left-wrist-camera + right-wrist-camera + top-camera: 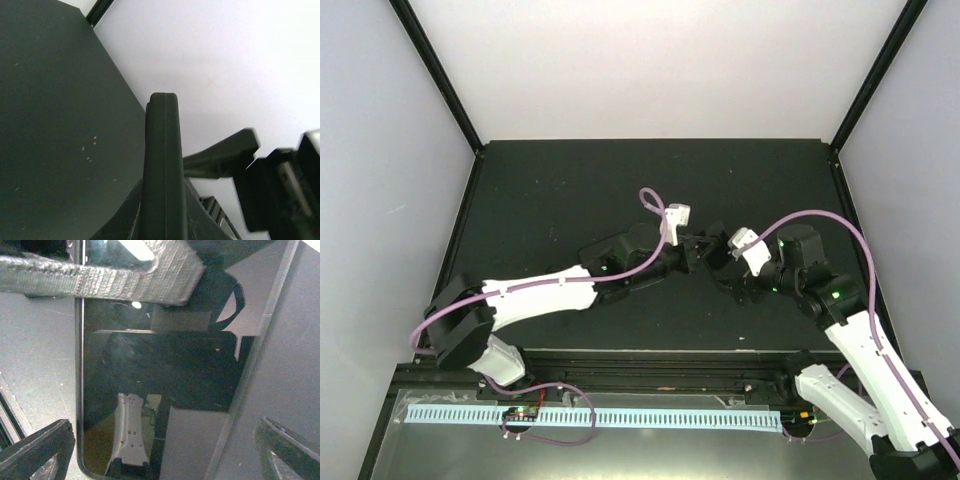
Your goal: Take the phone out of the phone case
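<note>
Right gripper (162, 426): released, its 2 black fingers (35, 450) spread to either side of the phone (165, 365), a flat slab of glossy glass. The smooth, round-cornered phone is clamped edge-on by the left gripper (162, 215), 1 ridged finger (125, 277) laid across the screen. A matte black mat (570, 190) lies beyond.

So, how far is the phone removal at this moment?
Done: the left gripper clamps the phone. In hand: the right gripper, open, straddles it. Left: nothing of the separation itself, as the phone case seems already off.
</note>
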